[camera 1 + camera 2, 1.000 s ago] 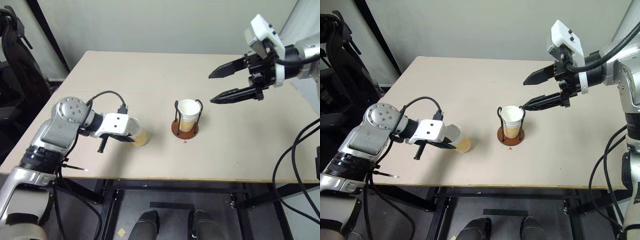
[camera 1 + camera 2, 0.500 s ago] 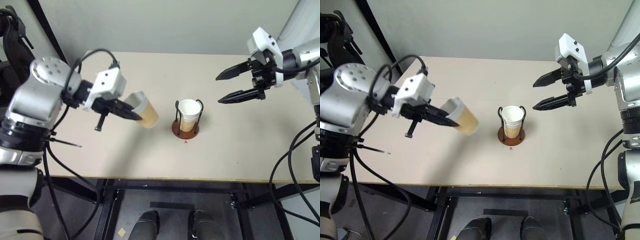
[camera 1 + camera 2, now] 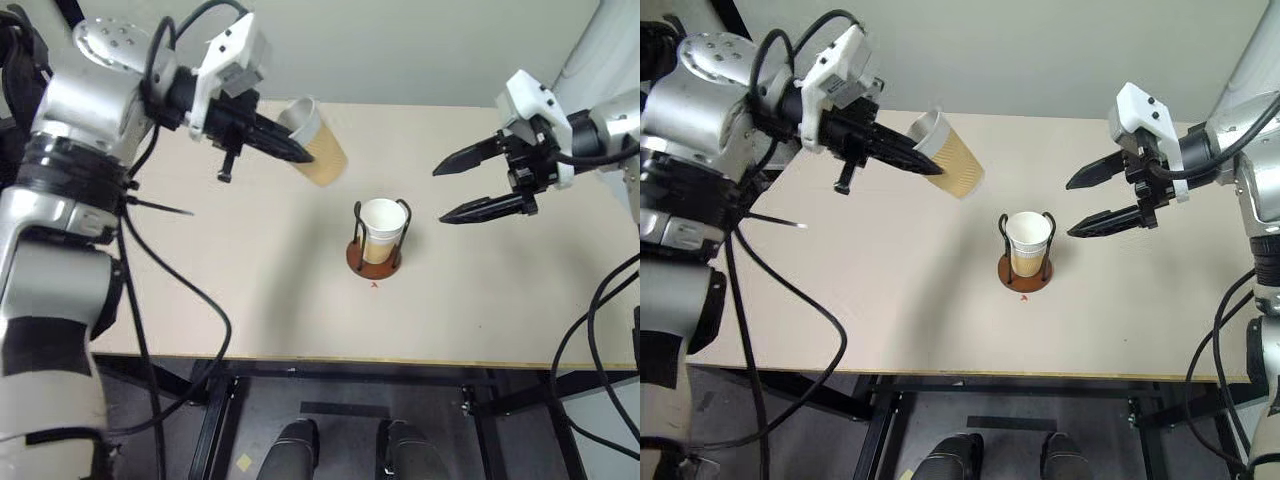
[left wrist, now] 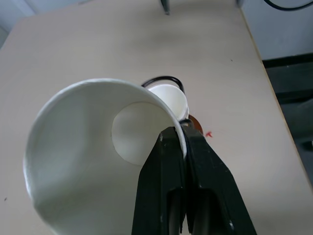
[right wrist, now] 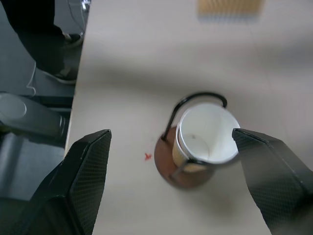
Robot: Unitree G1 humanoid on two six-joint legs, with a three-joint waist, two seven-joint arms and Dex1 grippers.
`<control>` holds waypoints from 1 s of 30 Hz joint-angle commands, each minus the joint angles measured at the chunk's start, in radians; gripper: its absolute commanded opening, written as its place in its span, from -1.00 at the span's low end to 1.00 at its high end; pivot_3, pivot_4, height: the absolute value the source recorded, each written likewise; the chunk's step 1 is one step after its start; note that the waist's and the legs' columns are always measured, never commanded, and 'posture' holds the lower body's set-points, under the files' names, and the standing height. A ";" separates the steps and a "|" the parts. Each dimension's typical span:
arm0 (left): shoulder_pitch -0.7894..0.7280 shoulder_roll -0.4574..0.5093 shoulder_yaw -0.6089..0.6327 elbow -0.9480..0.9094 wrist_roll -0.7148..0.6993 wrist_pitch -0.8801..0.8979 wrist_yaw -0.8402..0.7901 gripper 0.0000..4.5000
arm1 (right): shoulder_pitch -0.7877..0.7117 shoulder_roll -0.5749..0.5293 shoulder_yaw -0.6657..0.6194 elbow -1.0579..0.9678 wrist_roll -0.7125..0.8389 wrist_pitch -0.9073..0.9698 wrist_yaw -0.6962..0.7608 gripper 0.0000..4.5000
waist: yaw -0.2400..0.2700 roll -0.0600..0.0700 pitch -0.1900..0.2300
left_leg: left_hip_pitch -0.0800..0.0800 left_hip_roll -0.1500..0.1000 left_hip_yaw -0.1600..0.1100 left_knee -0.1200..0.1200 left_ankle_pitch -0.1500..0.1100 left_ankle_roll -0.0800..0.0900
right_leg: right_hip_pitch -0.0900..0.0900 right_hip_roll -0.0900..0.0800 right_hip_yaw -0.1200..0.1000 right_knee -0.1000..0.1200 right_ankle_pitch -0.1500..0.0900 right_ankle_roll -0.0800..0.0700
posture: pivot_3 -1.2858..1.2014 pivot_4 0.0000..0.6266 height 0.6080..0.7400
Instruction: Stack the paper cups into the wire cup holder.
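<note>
My left gripper is shut on the rim of a tan paper cup. It holds the cup tilted in the air, above the table and to the back left of the wire cup holder. In the left wrist view the black fingers pinch the cup's white wall. Another paper cup stands upright between the holder's black wire loops. My right gripper hangs open just right of the holder, with nothing between its fingers.
The beige table has bare room on every side of the holder. A small red mark sits just in front of the base. A black chair stands off the table's left side.
My left gripper has lifted the paper cup off the table and carried it up and to the right, toward the holder. The right gripper has stayed open and nearly still.
</note>
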 commanded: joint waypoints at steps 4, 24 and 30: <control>-0.111 -0.104 -0.028 0.178 0.014 -0.126 -0.032 -0.98 | 0.014 -0.057 -0.105 -0.148 0.059 0.099 -0.086 0.83 | 0.007 0.000 0.001 | -0.004 -0.002 0.002 0.009 -0.006 0.006 | 0.000 -0.002 0.000 -0.001 0.001 0.007 | 0.03 -0.52 1.00; -0.120 -0.365 -0.015 0.404 0.222 -0.446 -0.032 -0.98 | 0.085 -0.158 -0.196 -0.298 0.172 0.203 -0.218 0.83 | 0.016 0.001 0.001 | -0.016 -0.015 0.005 0.036 -0.011 0.022 | 0.002 -0.005 0.008 0.000 0.007 0.030 | 0.03 -0.52 1.00; -0.124 -0.423 0.069 0.461 0.326 -0.498 -0.022 -0.98 | 0.105 -0.172 -0.209 -0.314 0.197 0.215 -0.246 0.83 | 0.018 0.001 0.001 | -0.016 -0.016 0.005 0.037 -0.011 0.024 | 0.002 -0.006 0.012 0.000 0.007 0.034 | 0.03 -0.52 1.00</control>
